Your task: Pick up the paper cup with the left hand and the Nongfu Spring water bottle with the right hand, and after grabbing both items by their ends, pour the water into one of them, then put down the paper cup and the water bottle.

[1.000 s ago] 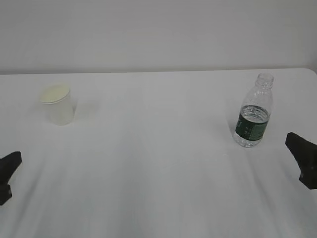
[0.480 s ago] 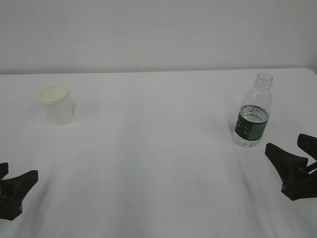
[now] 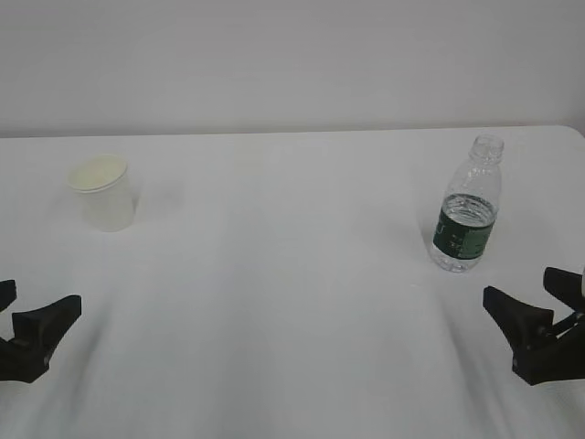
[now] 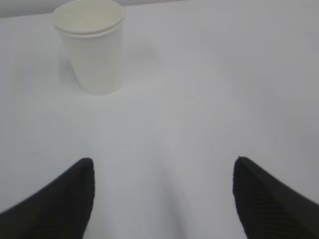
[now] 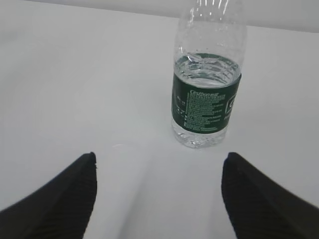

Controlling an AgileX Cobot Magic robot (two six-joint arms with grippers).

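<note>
Over the last second both arms have pushed in from the near corners of the desk [image 3: 292,302], and more of each now shows in the exterior view. The left gripper [image 3: 26,322] has spread its jaws wider as it came, and they now stand far apart with nothing between them. The right gripper [image 3: 539,315] is likewise spread and empty.

The paper cup [image 3: 104,192] stands upright at the far left of the desk, well ahead of the left gripper; in the left wrist view the cup [image 4: 92,46] sits up and to the left of the line between the fingers. The water bottle [image 3: 469,206] stands upright and capless on the right, near the right gripper but apart from it; the right wrist view shows it [image 5: 208,74] ahead, slightly right of centre, with water [image 5: 207,68] reaching to about the top of the green label.

So this looks like the approach stage: neither object is touched yet, and each gripper seems readied for its grasp, the left needing more travel than the right.
</note>
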